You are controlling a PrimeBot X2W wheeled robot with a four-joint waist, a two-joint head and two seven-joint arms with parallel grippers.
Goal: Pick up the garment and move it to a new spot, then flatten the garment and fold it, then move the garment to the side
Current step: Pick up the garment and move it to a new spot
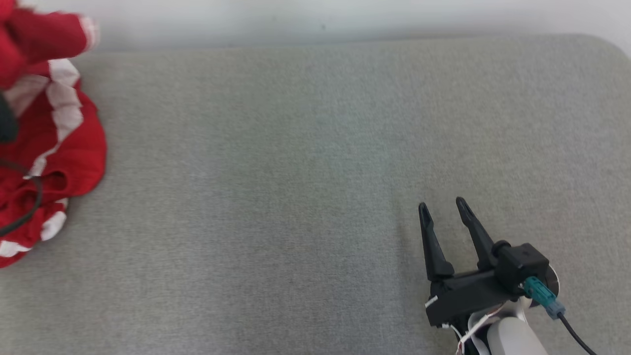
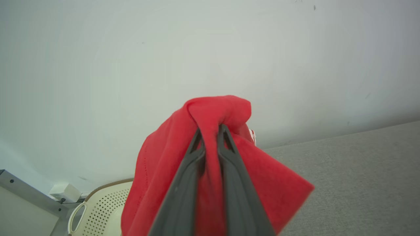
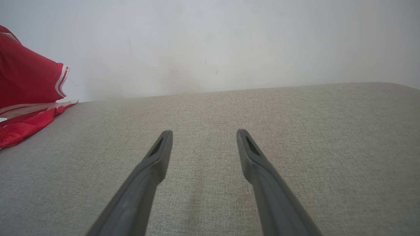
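Grey padded surface (image 1: 315, 148); right hand (image 1: 442, 206) spread. Left wrist view: left hand (image 2: 211, 128) pinching red garment (image 2: 216, 108), perforated basket (image 2: 98, 209) behind.

- The grey padded surface (image 1: 315, 172) lies open across its middle and right.
- The red garment (image 1: 64, 143) heaps up at the far left edge.
- A white wall (image 1: 315, 17) closes the far side.
- The right gripper (image 1: 442, 203) occupies the near right, fingers spread.
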